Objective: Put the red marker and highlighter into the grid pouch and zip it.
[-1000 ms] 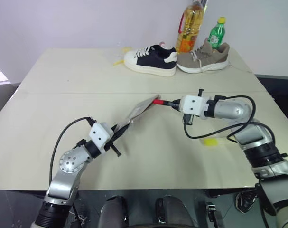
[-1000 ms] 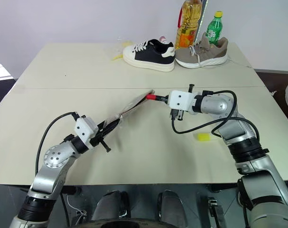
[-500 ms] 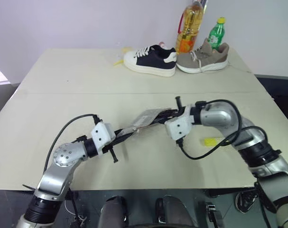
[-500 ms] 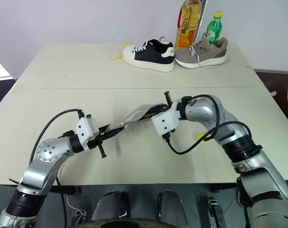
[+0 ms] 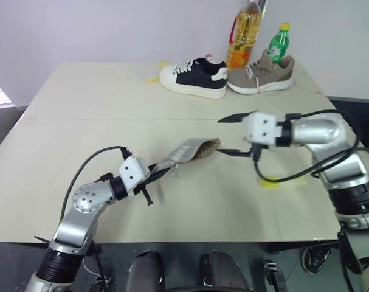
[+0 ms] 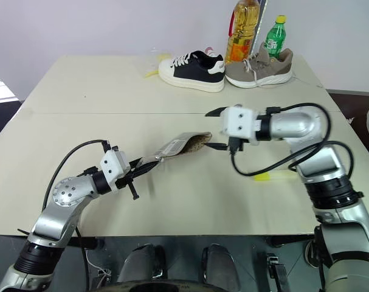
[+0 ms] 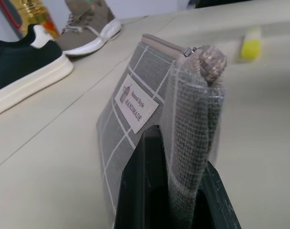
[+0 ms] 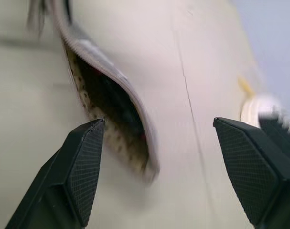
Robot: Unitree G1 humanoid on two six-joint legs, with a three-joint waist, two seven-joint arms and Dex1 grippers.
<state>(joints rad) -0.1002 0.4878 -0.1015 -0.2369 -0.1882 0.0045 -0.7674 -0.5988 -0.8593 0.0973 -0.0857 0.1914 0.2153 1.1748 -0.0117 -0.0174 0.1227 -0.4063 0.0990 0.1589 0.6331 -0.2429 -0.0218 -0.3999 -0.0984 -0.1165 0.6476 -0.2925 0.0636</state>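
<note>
Beige tabletop (image 5: pixel 81 134) stretched before us. Nearest, our left gripper (image 5: pixel 152 176) was clenched on the grid pouch (image 5: pixel 190 150), holding it off the surface; its white label (image 7: pixel 136 103) read "HANDMADE". Just right of the pouch's open mouth, our right gripper (image 5: pixel 231 135) hung released, fingers spread wide. The highlighter (image 5: pixel 270 181) lay to the right. Farther off stood two sneakers (image 5: pixel 193 75) and two bottles (image 5: pixel 243 33).

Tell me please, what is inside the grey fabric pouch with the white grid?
The grey fabric grid pouch, held by the left gripper, gapes open. Its mouth shows a dark hollow with spotted lining; the red marker lies inside, partly in shadow. The small yellow highlighter lies outside on the table.
</note>
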